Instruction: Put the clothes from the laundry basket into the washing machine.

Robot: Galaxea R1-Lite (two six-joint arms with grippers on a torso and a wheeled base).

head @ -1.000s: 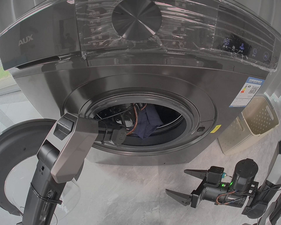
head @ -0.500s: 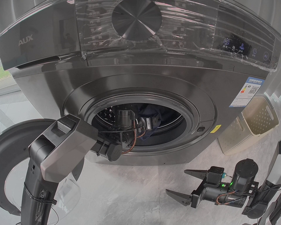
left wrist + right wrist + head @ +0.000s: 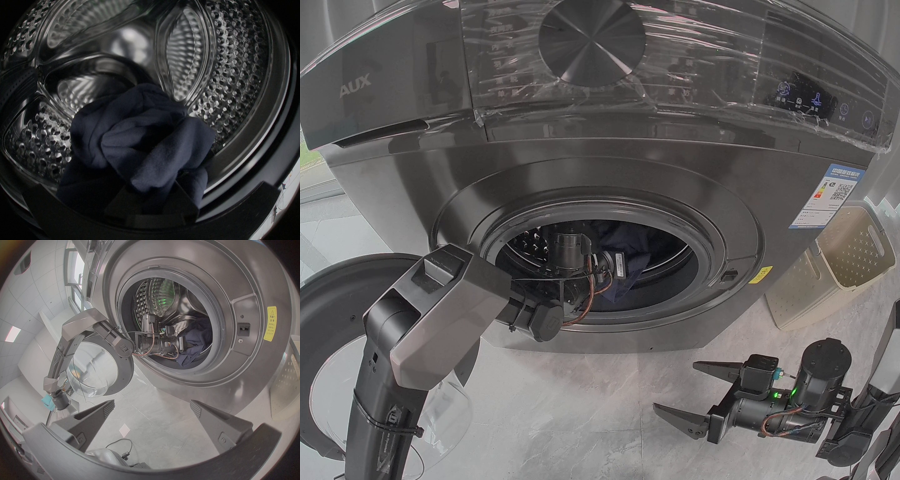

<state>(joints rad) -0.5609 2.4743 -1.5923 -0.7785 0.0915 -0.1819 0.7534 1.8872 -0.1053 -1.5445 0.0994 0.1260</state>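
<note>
left end effector [image 3: 150, 205] pushing deeper into washing machine [image 3: 612, 164], dark blue garment [image 3: 140, 140] going in with it — cannot tell its grip; right end effector [image 3: 675, 386] waiting, jaws apart — release likely coming next.

Navy clothes [image 3: 140, 147]; grey washing machine [image 3: 612, 164]

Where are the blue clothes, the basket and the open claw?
clothes [image 3: 143, 140]: left wrist view, middle of the bundle.
basket [image 3: 800, 294]: head view, its outer wall.
right gripper [image 3: 675, 385]: head view, midway between its open fingertips.
</note>
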